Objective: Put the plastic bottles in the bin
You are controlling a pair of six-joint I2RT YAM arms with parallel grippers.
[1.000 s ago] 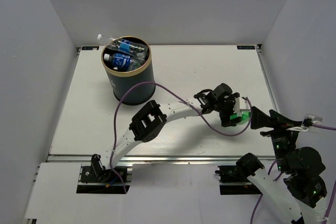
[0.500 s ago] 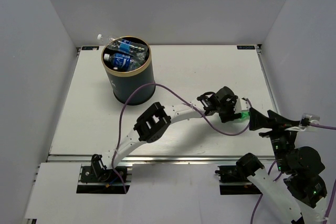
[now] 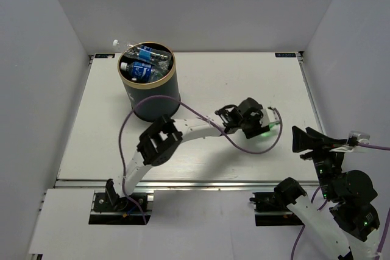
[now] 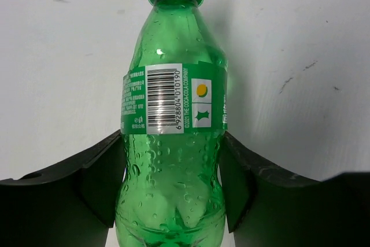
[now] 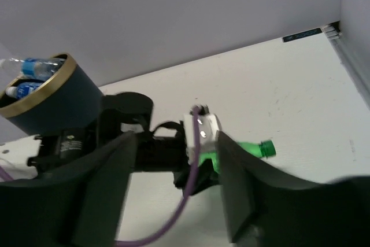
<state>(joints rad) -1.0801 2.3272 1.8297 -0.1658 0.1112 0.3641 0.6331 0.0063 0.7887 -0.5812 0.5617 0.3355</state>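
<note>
White table (image 3: 231, 77), matte, with a few dark scuffs (image 4: 295, 79) showing in the left wrist view. Plain grey back wall (image 3: 201, 4) and side walls (image 3: 36, 120) box it in. Metal rail (image 3: 183, 182) along the near edge. Small dark tag (image 3: 285, 55) at each far corner.

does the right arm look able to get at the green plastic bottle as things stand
Probably not cleanly. The left pincer is shut round the green plastic bottle, and its wrist covers most of it; only the capped neck pokes out. The right pincer stands open, apart from it.
</note>
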